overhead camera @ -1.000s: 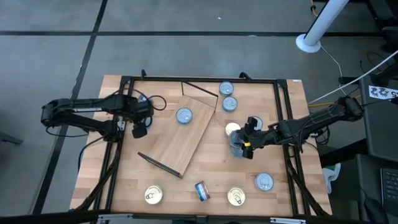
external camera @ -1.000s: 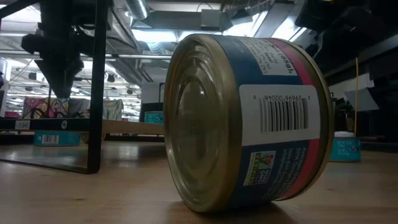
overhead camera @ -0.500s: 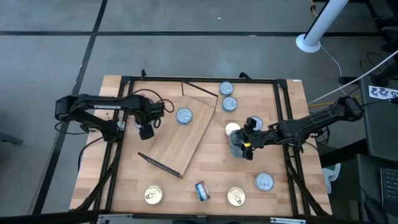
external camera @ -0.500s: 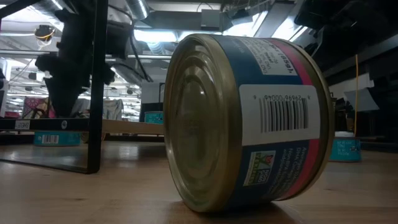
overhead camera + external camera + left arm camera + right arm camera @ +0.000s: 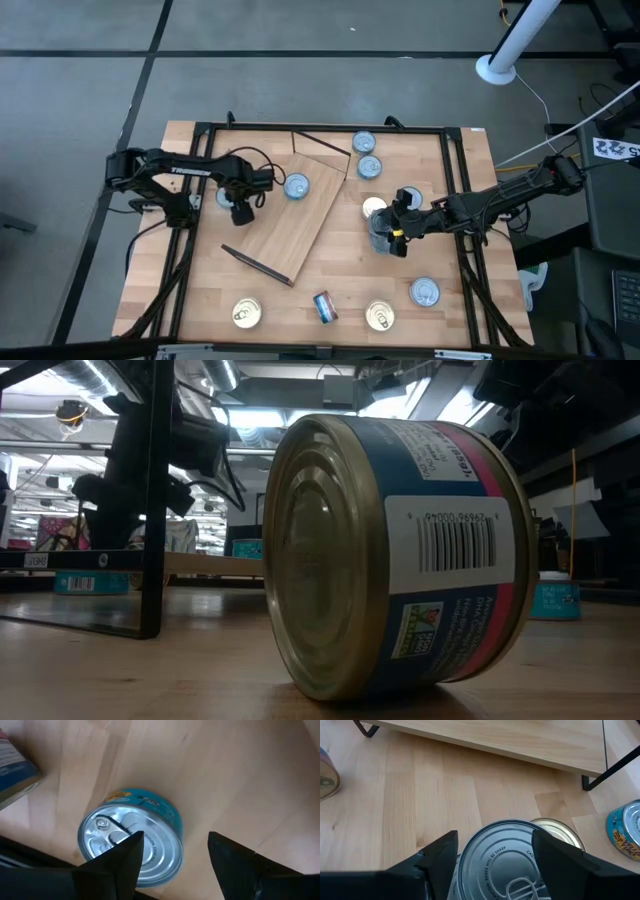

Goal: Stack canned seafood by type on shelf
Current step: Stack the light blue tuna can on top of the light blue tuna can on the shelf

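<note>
left fingers [image 5: 172, 852] stood spread above a silver-topped tin [image 5: 131, 842] on the worktop [image 5: 200, 290], beside the shelf's [image 5: 300, 225] left edge, not grasping it. right fingers [image 5: 492, 850] straddled a tin [image 5: 507, 857] right of the shelf; grip uncertain.

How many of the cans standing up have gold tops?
3. In the high view, the first gold can is low left, the second gold can is low right, and the third gold can is beside the right end effector. The arms may hide more.
</note>
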### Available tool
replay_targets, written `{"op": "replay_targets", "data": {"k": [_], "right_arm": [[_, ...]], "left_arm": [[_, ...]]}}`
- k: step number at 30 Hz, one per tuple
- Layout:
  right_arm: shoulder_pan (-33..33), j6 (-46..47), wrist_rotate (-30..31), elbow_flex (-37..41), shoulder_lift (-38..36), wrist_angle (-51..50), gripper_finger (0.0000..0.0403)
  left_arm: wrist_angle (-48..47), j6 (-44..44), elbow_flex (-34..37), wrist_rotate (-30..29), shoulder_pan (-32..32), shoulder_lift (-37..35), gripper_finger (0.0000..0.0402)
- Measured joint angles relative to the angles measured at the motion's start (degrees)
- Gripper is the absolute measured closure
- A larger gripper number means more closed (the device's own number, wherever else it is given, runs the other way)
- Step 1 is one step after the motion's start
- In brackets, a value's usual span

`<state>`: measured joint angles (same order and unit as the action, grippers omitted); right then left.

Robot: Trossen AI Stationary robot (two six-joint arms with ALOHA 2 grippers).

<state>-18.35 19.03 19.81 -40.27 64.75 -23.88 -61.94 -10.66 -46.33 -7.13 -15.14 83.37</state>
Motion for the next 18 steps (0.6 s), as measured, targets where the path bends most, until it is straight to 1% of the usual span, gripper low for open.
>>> {"op": "replay_targets", "data": {"k": [6,10,18], "right_arm": [[0.0,0.0,0.0,0.0,0.0,-0.1,0.0151],[0.0,0.0,0.0,0.0,0.0,-0.1,0.0151],[0.0,0.0,0.0,0.0,0.0,-0.1,0.0151]], "left_arm": [[0.0,-3.1,0.0,-3.1,0.0,0.0,0.0183],[0.2,-4.4,0.1,-3.5,0.0,0.0,0.0183],[2.6,-8.5,4.3,-4.2,0.0,0.0,0.0183]]}}
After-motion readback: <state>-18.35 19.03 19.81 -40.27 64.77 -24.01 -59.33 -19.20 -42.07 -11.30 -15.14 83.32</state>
